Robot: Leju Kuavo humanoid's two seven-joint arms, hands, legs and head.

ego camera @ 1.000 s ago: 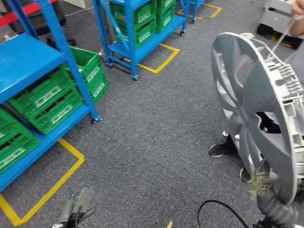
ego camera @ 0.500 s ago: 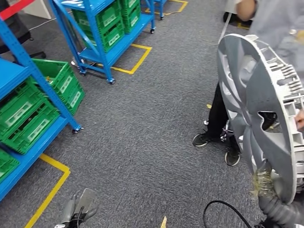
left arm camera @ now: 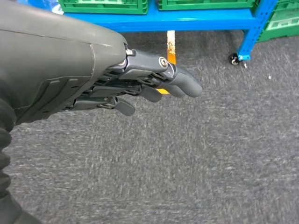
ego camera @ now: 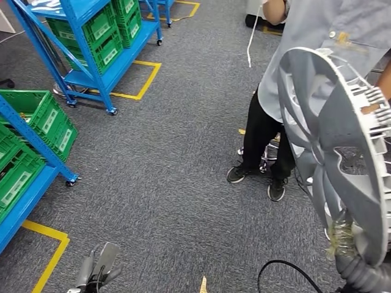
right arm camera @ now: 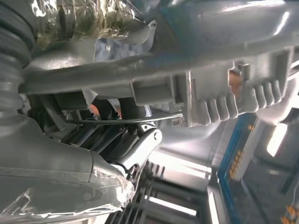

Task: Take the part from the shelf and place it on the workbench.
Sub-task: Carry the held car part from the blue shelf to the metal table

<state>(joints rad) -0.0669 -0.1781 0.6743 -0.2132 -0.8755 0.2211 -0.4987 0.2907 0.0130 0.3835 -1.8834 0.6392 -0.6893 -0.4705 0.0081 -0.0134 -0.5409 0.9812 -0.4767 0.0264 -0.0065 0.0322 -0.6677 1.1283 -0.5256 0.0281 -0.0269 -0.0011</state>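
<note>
The part, a large grey wheel cover (ego camera: pixel 334 152), stands on edge at the right of the head view, its spoked face towards me. My right hand (ego camera: pixel 342 239), wrapped in tape, grips its lower rim from below. Up close in the right wrist view, the cover's rim and clips (right arm camera: pixel 211 88) lie across my right hand (right arm camera: pixel 105 140), whose fingers curl behind the rim. My left hand (ego camera: pixel 99 268) hangs low at the bottom edge, holding nothing. In the left wrist view the left hand (left arm camera: pixel 141 86) has its fingers stretched out over the grey carpet.
A person (ego camera: pixel 281 85) in a grey top and black trousers stands close behind the wheel cover. Blue shelves (ego camera: pixel 99 55) with green crates (ego camera: pixel 41 119) line the left side. Yellow floor tape (ego camera: pixel 48 256) and a black cable (ego camera: pixel 286 268) lie on the carpet.
The whole view has swung right: the shelves slid to the left and the person came further into view. The wheel cover stays in my right hand; my left hand still hangs.
</note>
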